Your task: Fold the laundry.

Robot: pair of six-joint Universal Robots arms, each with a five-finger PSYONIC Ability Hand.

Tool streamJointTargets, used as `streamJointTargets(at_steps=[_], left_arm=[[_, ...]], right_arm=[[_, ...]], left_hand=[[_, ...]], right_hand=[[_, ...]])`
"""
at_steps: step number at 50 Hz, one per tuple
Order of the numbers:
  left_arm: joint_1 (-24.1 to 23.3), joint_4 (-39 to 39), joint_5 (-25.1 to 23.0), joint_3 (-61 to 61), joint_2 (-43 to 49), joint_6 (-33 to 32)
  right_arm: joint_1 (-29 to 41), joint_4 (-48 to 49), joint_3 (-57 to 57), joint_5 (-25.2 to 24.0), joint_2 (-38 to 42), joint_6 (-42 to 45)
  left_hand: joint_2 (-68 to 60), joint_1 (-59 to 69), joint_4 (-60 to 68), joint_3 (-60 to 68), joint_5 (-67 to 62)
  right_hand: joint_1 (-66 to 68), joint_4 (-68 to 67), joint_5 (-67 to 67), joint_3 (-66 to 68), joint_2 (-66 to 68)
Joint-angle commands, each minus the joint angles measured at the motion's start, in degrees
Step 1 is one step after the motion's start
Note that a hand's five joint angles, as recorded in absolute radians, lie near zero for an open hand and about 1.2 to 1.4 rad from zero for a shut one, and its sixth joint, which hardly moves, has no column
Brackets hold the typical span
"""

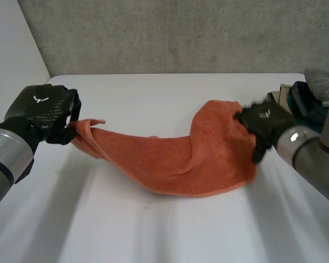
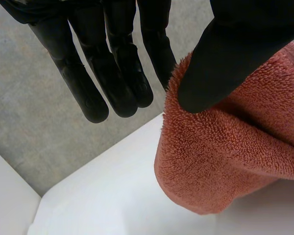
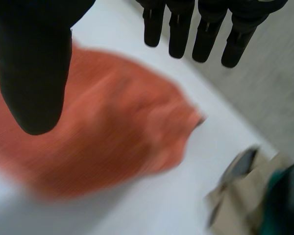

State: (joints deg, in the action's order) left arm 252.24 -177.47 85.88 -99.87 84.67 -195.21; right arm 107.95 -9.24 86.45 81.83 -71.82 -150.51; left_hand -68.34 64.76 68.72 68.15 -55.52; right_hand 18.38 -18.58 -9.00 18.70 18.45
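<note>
An orange towel (image 1: 175, 159) lies stretched across the white table (image 1: 153, 235), bunched higher at its right end. My left hand (image 1: 44, 109) holds the towel's left corner a little off the table. In the left wrist view the thumb (image 2: 225, 49) pinches the towel's edge (image 2: 225, 156) against a finger, while the other fingers stay straight. My right hand (image 1: 266, 123) is at the towel's raised right end. In the right wrist view its thumb (image 3: 34, 63) and straight fingers (image 3: 206, 34) are spread apart above the towel (image 3: 98, 142), holding nothing.
A pile of other laundry (image 1: 304, 98) in teal, grey and beige sits at the table's right edge, just behind my right hand, and appears beside the towel in the right wrist view (image 3: 264, 196). A grey wall (image 1: 170, 33) runs behind the table.
</note>
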Motion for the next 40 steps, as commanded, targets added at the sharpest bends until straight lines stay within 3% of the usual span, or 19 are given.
streamJointTargets(at_steps=[1,6,18,32,34,36,40], left_arm=[[-1.22,-0.24,0.17,1.51,0.15,0.18],[-1.4,-1.3,0.25,1.78,0.41,0.09],[-1.31,-1.48,0.43,1.96,1.29,0.09],[-1.31,-1.48,0.43,1.87,1.02,0.09],[-1.31,-1.48,0.43,1.87,0.94,0.09],[-1.31,-1.39,0.52,1.78,0.94,0.09],[-1.4,-1.3,0.52,2.04,0.67,0.09]], right_arm=[[-3.01,4.65,10.13,-3.69,0.19,0.3],[-3.54,12.39,13.22,-4.49,1.42,0.65],[-3.36,19.52,11.46,-4.22,9.42,2.94],[-3.19,21.72,10.23,-3.43,12.93,6.19],[-3.19,21.81,10.06,-3.43,13.37,6.63],[-3.27,21.98,9.88,-3.34,13.46,6.89],[-3.89,23.12,9.35,-1.24,11.45,6.1]], left_hand=[[-11.66,15.24,11.28,11.85,-14.48],[-11.66,15.24,11.28,11.85,-14.48],[-11.66,15.24,11.28,11.85,-14.48],[-11.66,15.24,11.28,11.85,-14.48],[-11.66,15.24,11.28,11.85,-14.48],[-11.66,15.24,11.28,11.85,-14.48],[-11.66,15.24,11.28,11.85,-14.48]], right_hand=[[6.5,-6.3,-5.88,6.19,6.43],[10.03,-9.83,-9.4,9.71,9.95],[23.49,-23.29,-22.87,23.17,23.42],[26.86,-26.65,-26.23,26.54,26.78],[36.73,-36.53,-36.1,36.41,36.65],[57.36,-57.15,-56.73,57.04,57.28],[61.62,-61.42,-61.0,61.3,61.55]])
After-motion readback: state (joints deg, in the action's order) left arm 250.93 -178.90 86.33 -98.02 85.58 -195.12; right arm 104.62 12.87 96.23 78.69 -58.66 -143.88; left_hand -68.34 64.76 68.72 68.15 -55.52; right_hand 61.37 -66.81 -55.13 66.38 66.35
